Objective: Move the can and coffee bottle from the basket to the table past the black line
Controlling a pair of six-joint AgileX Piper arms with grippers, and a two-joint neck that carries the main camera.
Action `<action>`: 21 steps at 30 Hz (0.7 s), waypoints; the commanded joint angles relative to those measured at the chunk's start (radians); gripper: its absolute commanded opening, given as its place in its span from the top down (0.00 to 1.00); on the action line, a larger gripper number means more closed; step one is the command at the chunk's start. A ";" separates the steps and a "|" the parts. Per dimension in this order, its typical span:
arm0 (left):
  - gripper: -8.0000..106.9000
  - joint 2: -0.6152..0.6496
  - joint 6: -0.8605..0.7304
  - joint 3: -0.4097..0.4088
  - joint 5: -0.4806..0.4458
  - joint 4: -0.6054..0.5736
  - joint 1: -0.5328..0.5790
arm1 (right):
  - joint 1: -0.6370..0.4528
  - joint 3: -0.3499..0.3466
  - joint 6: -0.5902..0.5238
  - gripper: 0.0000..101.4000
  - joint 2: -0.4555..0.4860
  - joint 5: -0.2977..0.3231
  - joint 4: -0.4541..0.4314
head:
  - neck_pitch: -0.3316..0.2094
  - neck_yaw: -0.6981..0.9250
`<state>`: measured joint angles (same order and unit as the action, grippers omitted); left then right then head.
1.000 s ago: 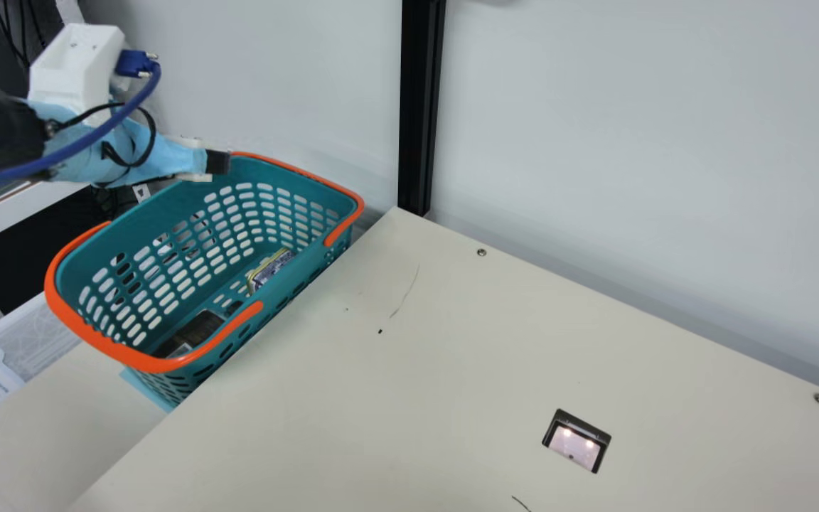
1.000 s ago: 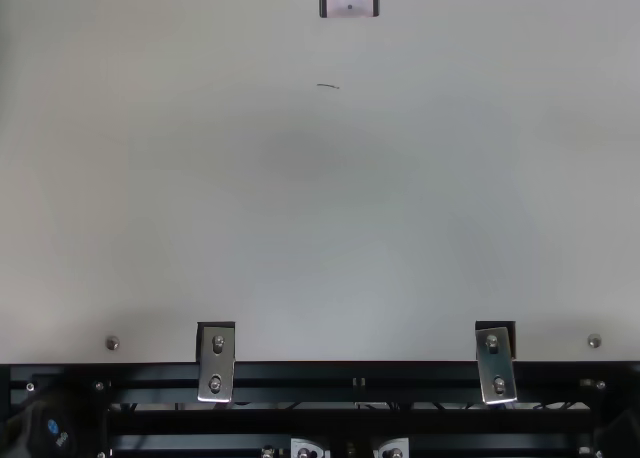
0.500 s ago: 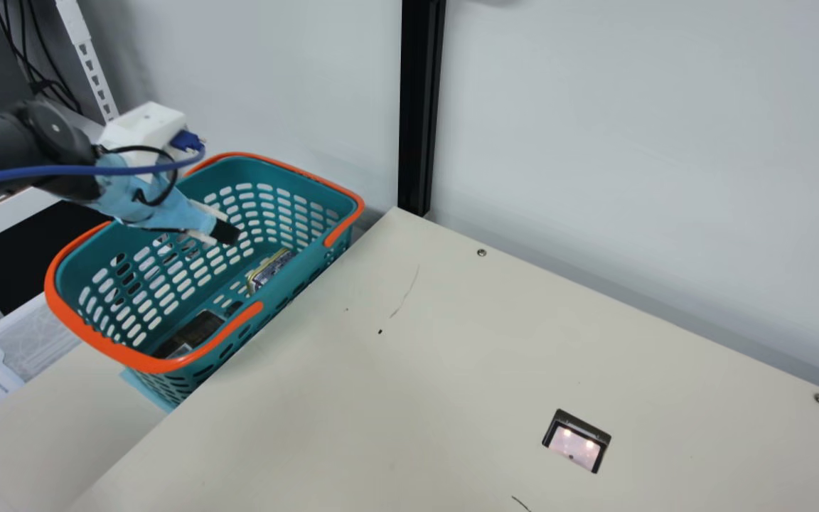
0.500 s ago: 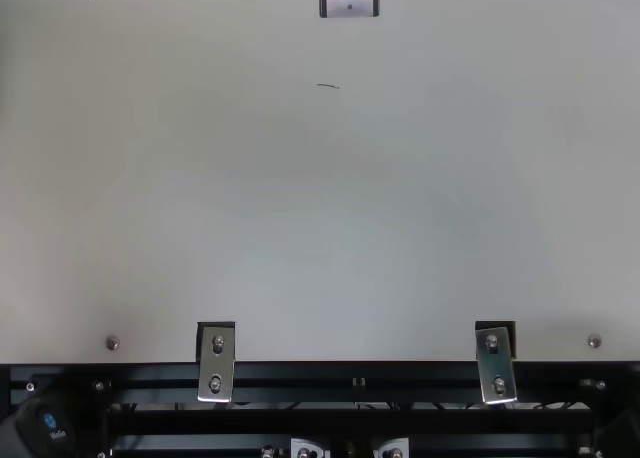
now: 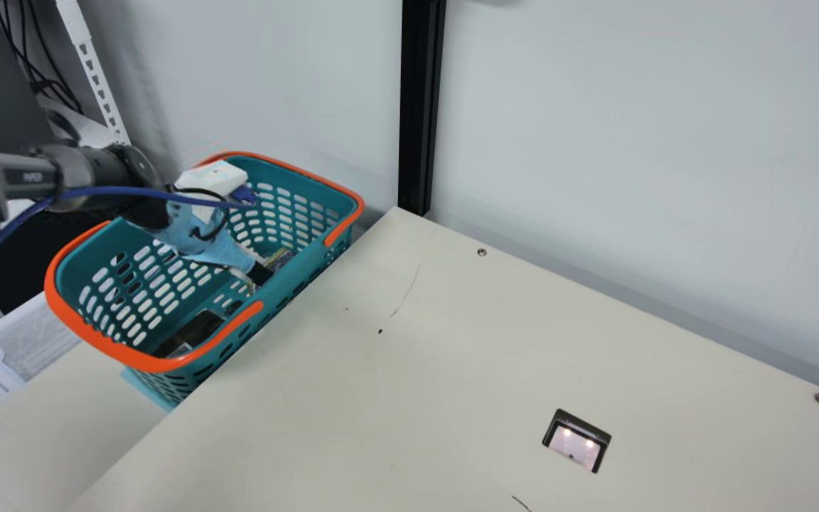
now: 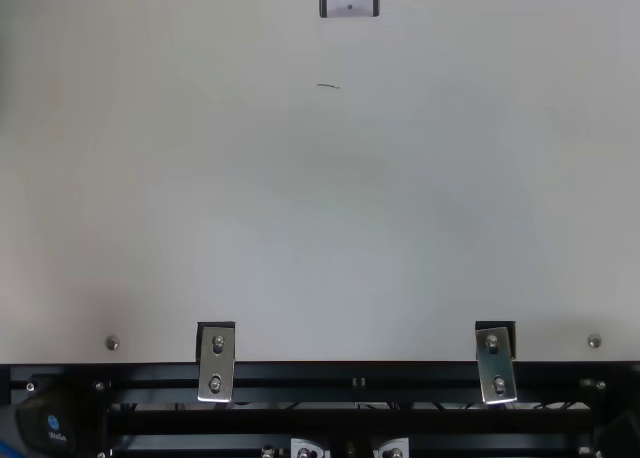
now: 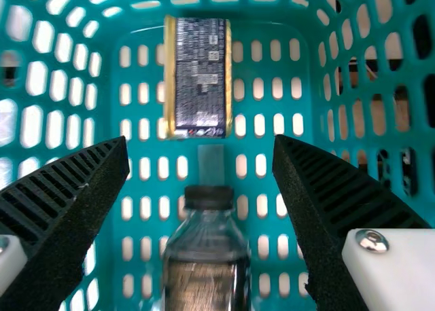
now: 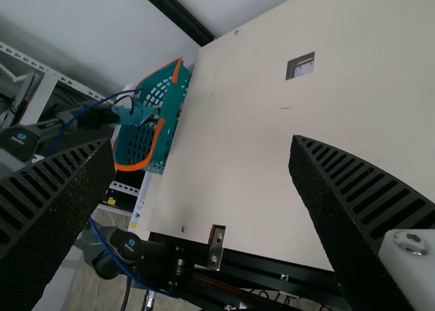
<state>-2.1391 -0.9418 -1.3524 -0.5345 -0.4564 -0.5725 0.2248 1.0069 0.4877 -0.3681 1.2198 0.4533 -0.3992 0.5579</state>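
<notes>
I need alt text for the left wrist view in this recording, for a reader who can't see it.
The open left hand points into a slotted teal basket holding a gold-edged can and a coffee bottle, neither gripped. The bottle's black cap points toward the can, and its other end runs out of view.

Glossy teal plastic basket [image 5: 146, 359], clear bottle [image 7: 207, 246], matt cream table [image 5: 395, 398], shiny metal brackets [image 6: 216, 363]

The left hand [image 5: 260, 274] hides part of the can [image 5: 282, 259] in the main view. The left wrist view's edge cuts off the coffee bottle [image 7: 207, 277].
</notes>
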 commanded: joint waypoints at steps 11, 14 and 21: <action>0.15 -0.201 0.064 -0.181 0.020 0.053 0.056 | 0.000 0.000 0.000 0.00 0.000 0.000 0.000 | -0.036 0.017; 0.15 -0.231 0.086 -0.224 0.022 0.072 0.067 | 0.000 0.000 0.000 0.00 0.000 0.000 0.000 | -0.036 0.017; 0.15 -0.298 0.147 -0.320 0.001 0.107 0.085 | 0.000 0.000 0.000 0.00 0.000 0.000 0.000 | -0.036 0.017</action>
<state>-2.4236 -0.8079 -1.6518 -0.5283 -0.3561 -0.4893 0.2248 1.0069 0.4877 -0.3681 1.2198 0.4533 -0.4043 0.5579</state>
